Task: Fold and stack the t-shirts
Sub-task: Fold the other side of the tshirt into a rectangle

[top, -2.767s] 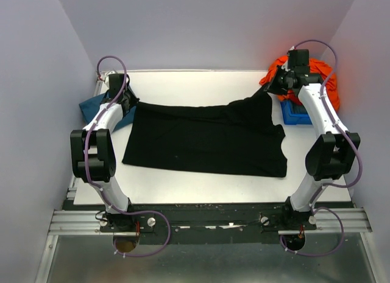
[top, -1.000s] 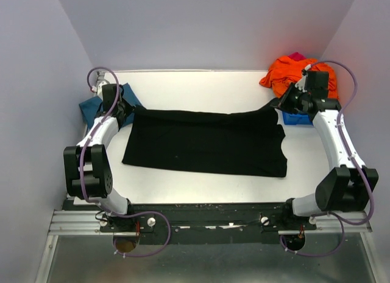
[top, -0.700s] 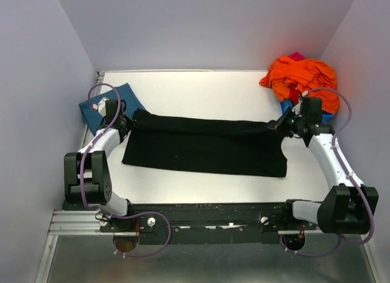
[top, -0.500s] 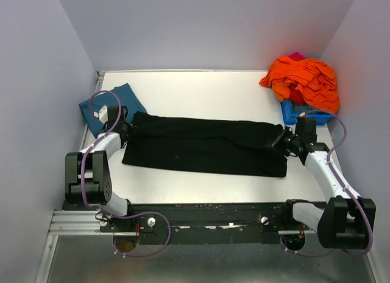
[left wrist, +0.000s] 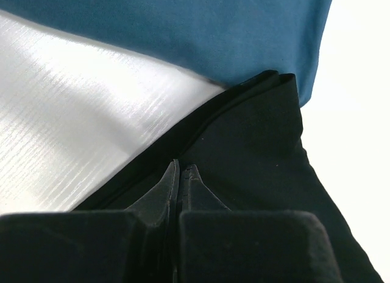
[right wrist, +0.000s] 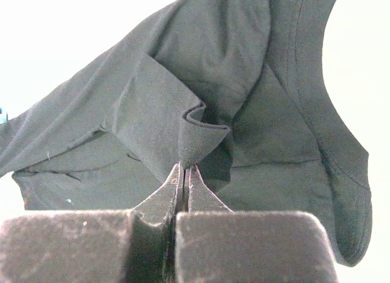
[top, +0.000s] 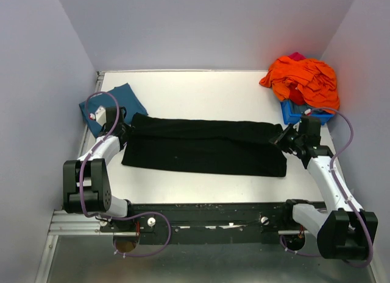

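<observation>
- Left gripper [top: 125,128] sits at 9 o'clock on the table, its two fingers pressed together on the left end of the black t-shirt [top: 204,146]. In the left wrist view the closed tips [left wrist: 181,170] meet dark cloth [left wrist: 256,149] at a doubled edge.
- Right gripper [top: 281,139] sits at 3 o'clock, clamped shut on the shirt's right end. The right wrist view shows its tips [right wrist: 184,168] pinching a small raised fold of the cloth [right wrist: 231,82], with a sleeve spread beyond it.
- The black t-shirt lies flat as a long band across the middle of the table, running from 9 to 3 o'clock. Its far long edge is a folded layer; its near long edge runs fairly straight.
- The teal-blue t-shirt [top: 125,95] lies folded at 10 o'clock. Its near corner [left wrist: 183,27] touches the black shirt's far left corner.
- Bare white table [top: 201,91] stretches wide from the black shirt's far edge to 12 o'clock. A narrower bare strip runs along its near edge at 6 o'clock.
- An orange cloth heap [top: 301,76] fills the 1 o'clock corner, draped over a blue bin [top: 298,112] at 2 o'clock, just beyond the right gripper.
- Pale walls [top: 36,82] close the table on the left, far and right sides, close to both arms' outer sides.
</observation>
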Controlling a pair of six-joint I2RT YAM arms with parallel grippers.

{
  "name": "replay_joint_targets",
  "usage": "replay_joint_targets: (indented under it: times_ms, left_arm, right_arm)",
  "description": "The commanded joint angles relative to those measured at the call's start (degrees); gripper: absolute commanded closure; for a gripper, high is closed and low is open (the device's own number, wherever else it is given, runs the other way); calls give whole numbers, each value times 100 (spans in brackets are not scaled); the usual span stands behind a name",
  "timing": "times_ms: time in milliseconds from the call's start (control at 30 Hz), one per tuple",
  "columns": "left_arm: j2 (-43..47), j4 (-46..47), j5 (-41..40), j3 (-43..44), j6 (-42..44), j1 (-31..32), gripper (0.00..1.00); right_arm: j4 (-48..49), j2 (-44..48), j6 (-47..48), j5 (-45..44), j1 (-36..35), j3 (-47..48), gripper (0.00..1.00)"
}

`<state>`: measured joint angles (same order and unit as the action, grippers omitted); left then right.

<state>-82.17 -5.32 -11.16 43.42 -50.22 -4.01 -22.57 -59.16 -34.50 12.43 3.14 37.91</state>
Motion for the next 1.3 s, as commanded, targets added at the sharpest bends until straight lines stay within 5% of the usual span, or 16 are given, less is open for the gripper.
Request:
replay_joint_targets:
  times_ms: [0,700,833,867,900,967,1000,1100,1267]
  left_arm:
    - [-71,57,-106,140,12,-3,100]
    - [-229,-92,-264,334,-50,234,97]
    - [-229,-328,-430,387,-93,234,77]
    - [-177,-320,-466,361,-102,234,63]
    - [-116,-259,-466,325,-68,234,54]
    - [77,-198,-519,273,-58,278,36]
    - [183,-189,-571,264,-50,330,29]
    - [482,-355,-878,404,82,636,16]
    - [711,-400,-942,738,468,1349,13]
  right_arm:
    - [-230,351,137,-319,38,155,99]
    - [-1021,739,400,-707,47,296,99]
    - [-1013,730,286,-469,38,6,99]
    - [-995,747,295,-521,38,-38,96]
    - [-995,756,338,-531,38,-21,81]
    - [-943,809,400,-417,47,41,16]
    - [-847,835,400,-382,38,84,7]
    - [-460,818,523,-109,38,242,6]
    - [93,-68,620,558,20,594,12]
